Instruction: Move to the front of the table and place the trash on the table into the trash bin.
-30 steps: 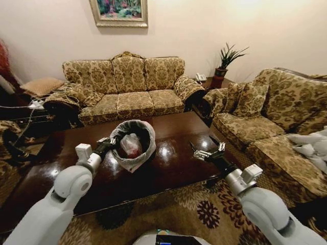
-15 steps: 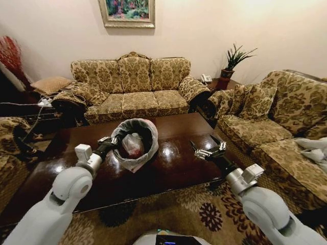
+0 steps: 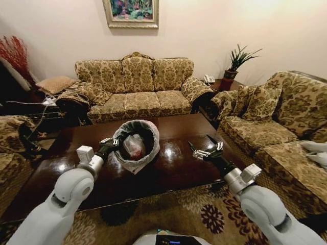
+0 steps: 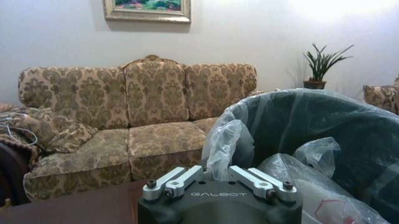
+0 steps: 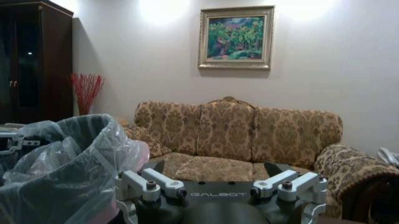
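The dark glossy table (image 3: pixel 176 171) lies right before me. Over its middle stands the trash bin (image 3: pixel 138 133), round and dark with a grey-white liner, its mouth tipped towards me. A pink-white plastic bag bundle (image 3: pixel 134 146) lies inside it. My left gripper (image 3: pixel 109 145) is shut on the liner at the bin's near-left rim. The left wrist view shows that gripper (image 4: pixel 215 171) pinching the liner (image 4: pixel 227 140), with the bin (image 4: pixel 324 126) just beyond. My right gripper (image 3: pixel 207 149) hangs open above the table's right part, nothing between its fingers (image 5: pixel 149 183).
A three-seat patterned sofa (image 3: pixel 135 87) stands behind the table. Another sofa (image 3: pixel 276 127) runs along the right. A side table with a potted plant (image 3: pixel 236 64) fills the far right corner. Patterned carpet (image 3: pixel 199 214) lies between me and the table's near edge.
The whole head picture has shifted to the right, so the camera has turned. Both grippers and the bin keep the same pose relative to me.
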Tool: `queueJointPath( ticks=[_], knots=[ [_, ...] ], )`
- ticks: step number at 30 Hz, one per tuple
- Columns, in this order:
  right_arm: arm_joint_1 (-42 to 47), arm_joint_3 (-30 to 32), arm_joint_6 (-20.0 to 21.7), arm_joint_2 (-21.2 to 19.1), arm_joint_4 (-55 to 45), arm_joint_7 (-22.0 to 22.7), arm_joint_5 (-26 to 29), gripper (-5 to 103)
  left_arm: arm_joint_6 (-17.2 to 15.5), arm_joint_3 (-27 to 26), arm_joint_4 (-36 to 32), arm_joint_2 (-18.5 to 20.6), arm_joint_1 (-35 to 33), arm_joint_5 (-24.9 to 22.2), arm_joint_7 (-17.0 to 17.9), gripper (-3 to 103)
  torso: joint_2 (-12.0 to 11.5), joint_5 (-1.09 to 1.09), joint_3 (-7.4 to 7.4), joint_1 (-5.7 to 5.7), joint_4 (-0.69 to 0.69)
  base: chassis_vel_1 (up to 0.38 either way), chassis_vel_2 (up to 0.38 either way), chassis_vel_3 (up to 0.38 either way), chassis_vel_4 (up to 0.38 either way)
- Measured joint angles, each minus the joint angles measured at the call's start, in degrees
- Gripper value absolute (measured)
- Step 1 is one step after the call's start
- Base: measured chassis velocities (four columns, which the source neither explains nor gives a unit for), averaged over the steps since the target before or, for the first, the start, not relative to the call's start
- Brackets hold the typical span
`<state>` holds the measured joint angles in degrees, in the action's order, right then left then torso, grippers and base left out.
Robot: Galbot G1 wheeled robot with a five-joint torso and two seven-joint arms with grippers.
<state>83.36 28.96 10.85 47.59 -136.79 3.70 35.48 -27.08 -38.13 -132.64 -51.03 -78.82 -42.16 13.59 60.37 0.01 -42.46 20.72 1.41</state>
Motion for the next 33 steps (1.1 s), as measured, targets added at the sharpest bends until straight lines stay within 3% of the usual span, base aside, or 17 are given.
queueJointPath(
  ticks=[17, 31, 33],
  knots=[
    [0.3, -0.6, -0.3, 1.0, 0.6, -1.1, -1.0, 100, -0.4, 0.1, 0.3, 0.1, 0.5, -0.1, -0.9, 3, 0.0, -0.01, -0.01, 0.02, 0.01, 0.061, 0.188, -0.040, -0.183],
    [-0.2, -1.1, -0.4, 1.2, 2.0, -1.1, -2.5, 100, -0.3, 1.7, 2.0, 0.4, 1.6, 0.1, -0.9, 3, -1.0, 0.00, 0.53, -0.45, -0.01, 0.043, 0.049, 0.033, 0.039],
    [-0.6, -1.1, -0.3, 1.3, 2.5, -1.1, -3.4, 100, 0.9, 2.0, 2.5, 0.4, 1.6, 0.8, -0.8, 3, -1.2, -0.02, 0.62, -0.50, 0.02, 0.082, 0.083, 0.078, 0.077]
  ],
)
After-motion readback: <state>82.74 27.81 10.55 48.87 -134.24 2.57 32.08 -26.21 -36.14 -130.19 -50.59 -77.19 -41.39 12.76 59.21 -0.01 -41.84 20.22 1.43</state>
